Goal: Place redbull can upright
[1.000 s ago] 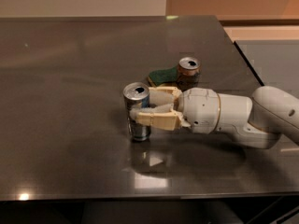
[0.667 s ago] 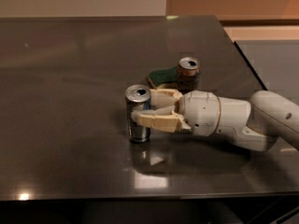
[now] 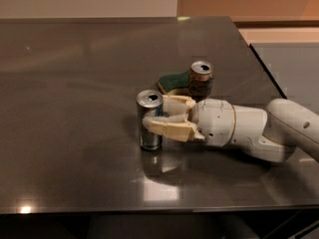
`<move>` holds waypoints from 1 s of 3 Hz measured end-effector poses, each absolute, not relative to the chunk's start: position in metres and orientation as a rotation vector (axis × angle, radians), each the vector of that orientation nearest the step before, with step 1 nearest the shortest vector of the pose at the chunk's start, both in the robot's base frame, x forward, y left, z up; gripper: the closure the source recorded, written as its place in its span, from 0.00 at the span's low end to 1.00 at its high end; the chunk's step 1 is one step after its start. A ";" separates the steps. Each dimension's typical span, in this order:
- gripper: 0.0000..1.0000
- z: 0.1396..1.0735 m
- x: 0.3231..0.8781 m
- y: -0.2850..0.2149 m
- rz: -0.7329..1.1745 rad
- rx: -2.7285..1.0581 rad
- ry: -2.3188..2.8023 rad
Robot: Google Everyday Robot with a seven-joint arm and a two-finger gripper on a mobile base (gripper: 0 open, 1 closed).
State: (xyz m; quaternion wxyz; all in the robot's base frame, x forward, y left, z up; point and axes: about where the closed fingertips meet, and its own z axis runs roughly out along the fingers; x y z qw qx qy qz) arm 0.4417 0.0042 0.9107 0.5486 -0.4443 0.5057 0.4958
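The redbull can (image 3: pixel 149 128), slim with a silver top and a blue and silver body, stands upright on the dark table (image 3: pixel 75 108) near its middle. My gripper (image 3: pixel 155 114) reaches in from the right at the can's mid height. Its tan fingers (image 3: pixel 169 129) lie on either side of the can. The can's base rests on the table.
A shorter brown can (image 3: pixel 201 77) stands just behind the gripper, next to a green sponge (image 3: pixel 174 82). My white arm (image 3: pixel 259 131) lies low over the table's right side. The table's right edge (image 3: pixel 264 68) and front edge are near.
Almost nothing: the can stays upright in the same spot and the gripper stays around it; the arm has shifted only very slightly.
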 end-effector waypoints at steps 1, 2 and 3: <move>0.12 0.908 0.443 0.004 1.168 -1.048 1.212; 0.00 0.909 0.442 0.006 1.170 -1.052 1.210; 0.00 0.909 0.442 0.006 1.170 -1.052 1.209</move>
